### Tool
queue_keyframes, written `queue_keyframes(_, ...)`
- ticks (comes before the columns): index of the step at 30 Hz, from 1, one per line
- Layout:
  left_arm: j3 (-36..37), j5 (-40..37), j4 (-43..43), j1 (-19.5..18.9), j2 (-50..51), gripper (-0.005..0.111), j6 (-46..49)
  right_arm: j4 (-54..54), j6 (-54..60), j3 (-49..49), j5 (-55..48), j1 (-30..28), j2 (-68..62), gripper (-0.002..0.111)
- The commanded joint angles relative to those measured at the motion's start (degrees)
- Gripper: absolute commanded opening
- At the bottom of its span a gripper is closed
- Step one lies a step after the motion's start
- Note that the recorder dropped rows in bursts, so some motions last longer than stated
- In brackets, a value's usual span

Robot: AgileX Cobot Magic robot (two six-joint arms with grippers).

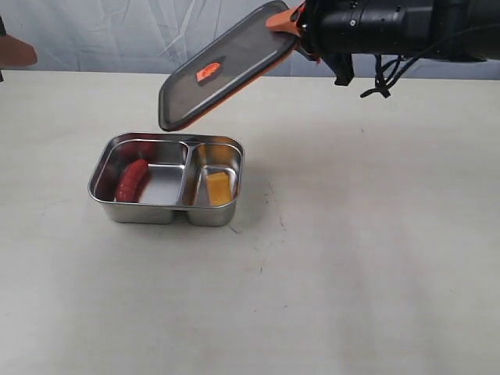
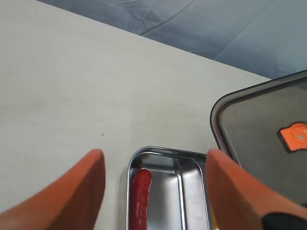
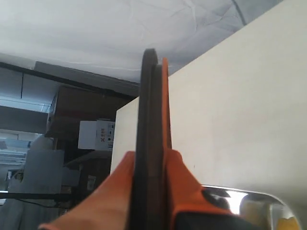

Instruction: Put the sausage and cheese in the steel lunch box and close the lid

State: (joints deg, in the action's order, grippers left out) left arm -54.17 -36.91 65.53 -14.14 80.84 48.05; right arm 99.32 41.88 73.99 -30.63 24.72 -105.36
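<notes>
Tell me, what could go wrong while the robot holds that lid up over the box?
1. The right gripper pinches the lid by one edge only, so it might slip out.
2. The lid hangs tilted, low corner toward the box, so that corner could hit first, shove the box, or leave the lid crooked.

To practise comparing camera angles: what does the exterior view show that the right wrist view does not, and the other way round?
Only the exterior view: the sausage lying in the larger compartment, and the orange valve on the broad face of the tilted lid. Only the right wrist view: the lid seen edge-on, clamped between the orange fingers of the right gripper, and a cardboard box beyond the table. Both: the right gripper holding the lid, the steel lunch box and the pale table.
</notes>
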Motion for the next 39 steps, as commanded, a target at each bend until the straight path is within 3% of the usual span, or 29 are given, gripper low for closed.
queue_keyframes(1, -0.33, 1.97, 0.97, -0.23, 0.08, 0.059, 0.35, 0.63, -0.09, -0.13, 9.17, 5.43, 3.09, -0.001)
queue_keyframes(4, -0.33, 1.97, 0.97, -0.23, 0.08, 0.059, 0.35, 0.63, -0.09, -1.14, 15.68, 8.33, 3.95, -0.001)
queue_keyframes(10, -0.33, 0.84, 1.77, -0.23, 0.08, 0.059, 0.50, 0.63, 1.21, -4.63, 17.37, 10.69, 3.82, -0.001)
queue_keyframes(17, -0.33, -1.15, 3.38, -0.23, 0.08, 0.059, 2.03, 0.63, 33.90, -0.46, 12.48, 9.68, 4.41, -0.001)
queue_keyframes(22, -0.33, -1.67, 3.38, -0.23, 0.08, 0.059, 2.03, 0.63, 47.21, 3.09, 20.08, 6.50, 4.79, -0.001)
queue_keyframes(27, -0.33, -1.60, 3.38, -0.23, 0.08, 0.059, 2.12, 0.63, 61.71, 4.42, 20.86, 2.60, 4.79, -0.001)
queue_keyframes(34, -0.33, -1.60, 3.38, -0.23, 0.08, 0.059, 3.21, 0.63, 65.27, 4.69, 31.10, -2.18, 4.79, -0.001)
queue_keyframes(39, -0.06, 0.93, 3.38, -0.13, 0.08, 0.059, 3.34, 0.63, 65.27, 4.69, 29.08, -4.65, 4.79, -0.001)
